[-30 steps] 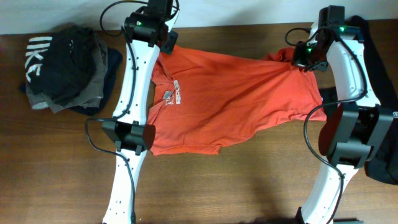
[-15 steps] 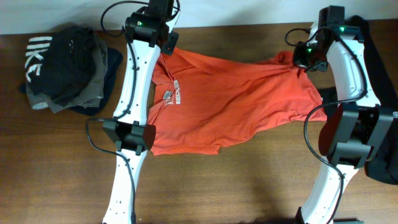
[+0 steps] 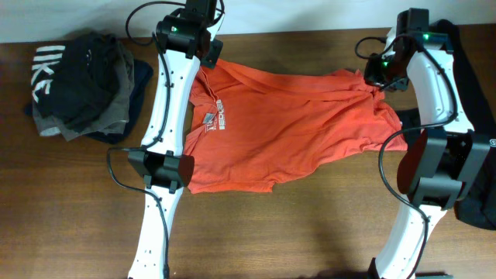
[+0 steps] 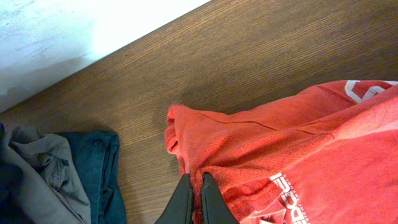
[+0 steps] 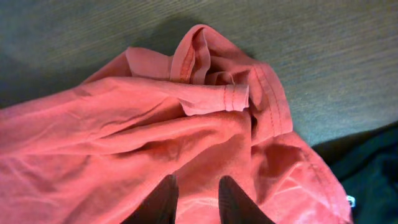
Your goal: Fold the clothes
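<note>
**Flattening the T-shirt before any fold**

At the left tool (image 4: 194, 199): shut tight on a small pinch of the red-orange T-shirt (image 3: 294, 132), beside a bunched sleeve, close to the far edge of the desk (image 3: 77, 201). At the right tool (image 5: 196, 199): fingers parted, standing just over the crumpled hem at the other far end of the cloth, gripping nothing.

Judged as the spreading step, not yet a fold. To do it well:
- Keep the left pinch firm and raised, well above the desk surface.
- With the right tool, take only the outer hem, not the bunched layers under it.
- Pull the two ends apart along the far edge until the wrinkles in the middle go flat.
- Avoid lifting higher, otherwise the lower part may drag and roll under.

Left arm: stretched from the near edge to the far edge, lying over the left part of the shirt, wrist tipped down. Right arm: folded at the elbow by the right edge, wrist turned inward.

T-shirt itself: across the middle of the desk, white logo upward, wrinkled. Pile of dark clothes (image 3: 85, 85) at the far left corner, apart from it.
</note>
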Available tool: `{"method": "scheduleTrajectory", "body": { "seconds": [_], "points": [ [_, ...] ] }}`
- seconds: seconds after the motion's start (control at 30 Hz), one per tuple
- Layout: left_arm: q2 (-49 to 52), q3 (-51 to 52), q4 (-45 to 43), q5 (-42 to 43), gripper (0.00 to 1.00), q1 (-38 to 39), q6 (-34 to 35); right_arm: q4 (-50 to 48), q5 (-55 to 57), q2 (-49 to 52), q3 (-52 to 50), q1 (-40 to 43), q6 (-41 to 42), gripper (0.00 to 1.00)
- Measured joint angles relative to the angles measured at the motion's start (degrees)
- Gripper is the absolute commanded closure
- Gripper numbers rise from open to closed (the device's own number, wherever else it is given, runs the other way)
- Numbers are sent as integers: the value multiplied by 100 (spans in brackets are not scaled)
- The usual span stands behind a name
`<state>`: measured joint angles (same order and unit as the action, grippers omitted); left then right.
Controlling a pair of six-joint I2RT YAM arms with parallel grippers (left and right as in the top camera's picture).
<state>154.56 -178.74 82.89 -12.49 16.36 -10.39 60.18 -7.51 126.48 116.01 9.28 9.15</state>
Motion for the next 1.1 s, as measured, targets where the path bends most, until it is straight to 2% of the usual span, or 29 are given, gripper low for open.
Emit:
{"method": "scheduleTrajectory", "body": {
  "seconds": [0.27,0.4,0.5,0.63,0.77,0.8,0.97,1.03,1.1],
  "points": [
    [2,0,7,2,99,0,0,-1049,17,275,-122,2,-275,38],
    [0,0,4,2,99,0,0,-1429,17,455,-133,2,-476,24],
    [2,0,7,2,99,0,-2,-1655,20,592,-133,2,-785,18],
    [0,0,4,2,99,0,0,-1834,20,767,-138,15,-1196,20],
    [2,0,4,2,99,0,-2,-1864,-11,852,-138,48,-1364,48],
    [2,0,7,2,99,0,0,-1862,-33,863,-138,59,-1394,51],
    [0,0,4,2,99,0,0,-1572,-278,892,-140,151,-1493,51],
    [2,0,7,2,99,0,0,-1443,-328,892,-140,168,-1541,41],
    [2,0,7,2,99,0,0,-1307,-378,894,-140,168,-1676,37]
  ]
}}
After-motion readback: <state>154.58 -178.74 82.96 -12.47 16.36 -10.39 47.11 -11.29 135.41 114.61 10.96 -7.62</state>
